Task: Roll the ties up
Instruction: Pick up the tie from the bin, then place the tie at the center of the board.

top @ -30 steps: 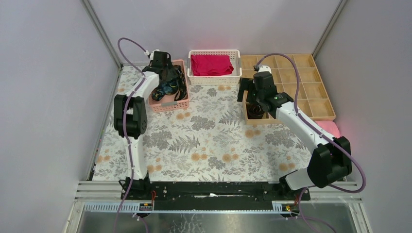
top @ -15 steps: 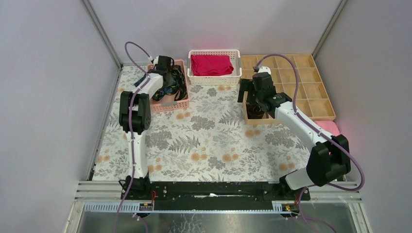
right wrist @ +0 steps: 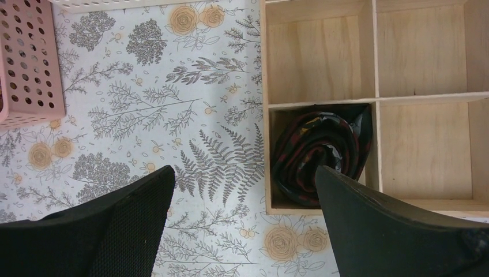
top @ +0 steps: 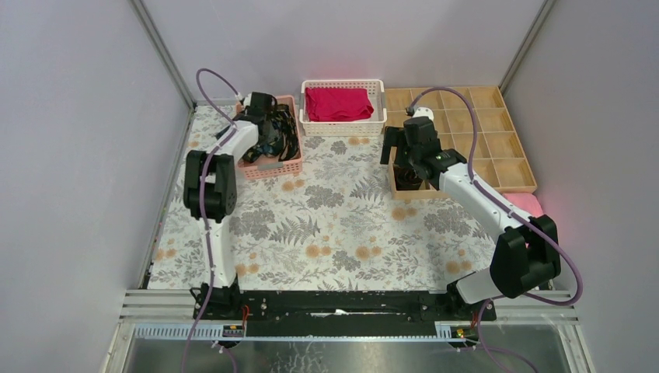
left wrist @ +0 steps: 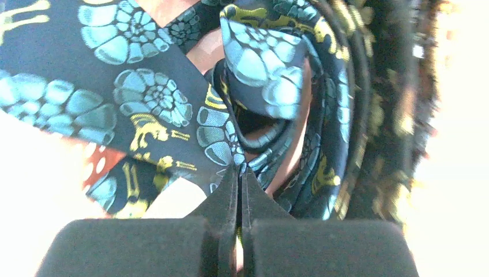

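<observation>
Several dark ties (top: pixel 280 136) lie tangled in the pink basket (top: pixel 272 169) at the back left. My left gripper (top: pixel 266 130) reaches down into that basket. In the left wrist view its jaws (left wrist: pixel 239 168) are shut, pinching a fold of the black tie with blue-teal and yellow flowers (left wrist: pixel 150 104). A rolled dark tie with red marks (right wrist: pixel 314 153) sits in the near-left compartment of the wooden tray (right wrist: pixel 323 69). My right gripper (right wrist: pixel 243 171) hovers above the tray's left edge, wide open and holding nothing.
A white basket (top: pixel 343 126) holding a folded red cloth stands at the back centre. The wooden tray (top: pixel 497 148) with many compartments fills the back right. A pink towel (top: pixel 528 203) lies by the right wall. A floral cloth covers the table (top: pixel 326 225).
My left gripper's jaws have gone from open to shut on the tie fabric in the pink basket, and the arm shifted slightly. The right arm has stayed still.
</observation>
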Controlling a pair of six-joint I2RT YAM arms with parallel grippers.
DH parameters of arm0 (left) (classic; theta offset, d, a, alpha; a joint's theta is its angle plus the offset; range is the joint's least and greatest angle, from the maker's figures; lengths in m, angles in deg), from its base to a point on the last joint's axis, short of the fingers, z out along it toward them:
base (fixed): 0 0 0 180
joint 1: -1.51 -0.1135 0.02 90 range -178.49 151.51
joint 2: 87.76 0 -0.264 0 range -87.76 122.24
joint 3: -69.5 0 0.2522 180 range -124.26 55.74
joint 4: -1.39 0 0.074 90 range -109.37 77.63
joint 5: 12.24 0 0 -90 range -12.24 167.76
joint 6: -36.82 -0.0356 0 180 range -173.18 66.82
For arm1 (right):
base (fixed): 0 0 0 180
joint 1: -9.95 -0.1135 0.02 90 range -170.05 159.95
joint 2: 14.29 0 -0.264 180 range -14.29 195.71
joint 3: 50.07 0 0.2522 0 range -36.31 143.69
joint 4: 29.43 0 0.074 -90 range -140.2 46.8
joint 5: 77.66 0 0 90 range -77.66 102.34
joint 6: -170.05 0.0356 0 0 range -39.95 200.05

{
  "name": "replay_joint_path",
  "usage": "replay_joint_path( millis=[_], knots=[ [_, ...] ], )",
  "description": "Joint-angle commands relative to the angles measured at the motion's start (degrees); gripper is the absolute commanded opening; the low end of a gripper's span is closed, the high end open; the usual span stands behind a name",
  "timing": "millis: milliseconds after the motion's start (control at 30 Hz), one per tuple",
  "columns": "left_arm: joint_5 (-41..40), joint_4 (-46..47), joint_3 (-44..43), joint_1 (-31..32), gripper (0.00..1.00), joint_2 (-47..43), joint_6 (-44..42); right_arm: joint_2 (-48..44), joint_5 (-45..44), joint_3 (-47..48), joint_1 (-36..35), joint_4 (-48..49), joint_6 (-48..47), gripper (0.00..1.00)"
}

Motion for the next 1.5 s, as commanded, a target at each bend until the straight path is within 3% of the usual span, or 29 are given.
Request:
replay_joint_path(
  millis=[0, 133, 367, 600, 800, 1067, 1267, 1467],
  knots=[
    [-0.94, 0.41, 2.78, 3.1, 0.0, -13.32, 0.12, -1.79, 1.45, -0.76, 0.16, 1.88, 1.17, 0.99],
    [-3.26, -0.72, 5.41, 8.8, 0.0, -24.44, -0.48, -4.78, 2.3, -2.14, 0.18, 2.13, 1.79, 0.97],
    [-12.58, -6.28, 8.62, 24.2, 0.0, -41.15, 0.45, -13.28, 6.77, -5.51, 0.22, 0.81, 3.56, 0.95],
    [-14.04, -9.86, 11.9, 33.7, 0.0, -57.49, 4.32, -25.41, 6.68, -9.22, 0.18, -1.92, 4.72, 0.95],
    [-9.68, -10.76, 12.24, 35.37, 0.0, -73.74, 7.55, -32.74, 6.93, -8.45, 0.15, -6.44, 4.56, 0.94],
    [-4.3, -13.86, 8.79, 35.27, 0.0, -84.88, 9.84, -37.07, 12.96, -9.01, 0.18, -8.57, 7.99, 0.94],
    [-14.09, -31.62, 5.92, 34.18, 0.0, -86.76, 13.99, -36.87, 17.5, -10.35, 0.15, -11.19, 9.68, 0.92],
    [-7.12, -30.73, 19.99, 33.53, 0.0, -81.97, 13.68, -37.74, 19.74, -14.05, 0.21, -10.36, 11.24, 0.92]
  ],
)
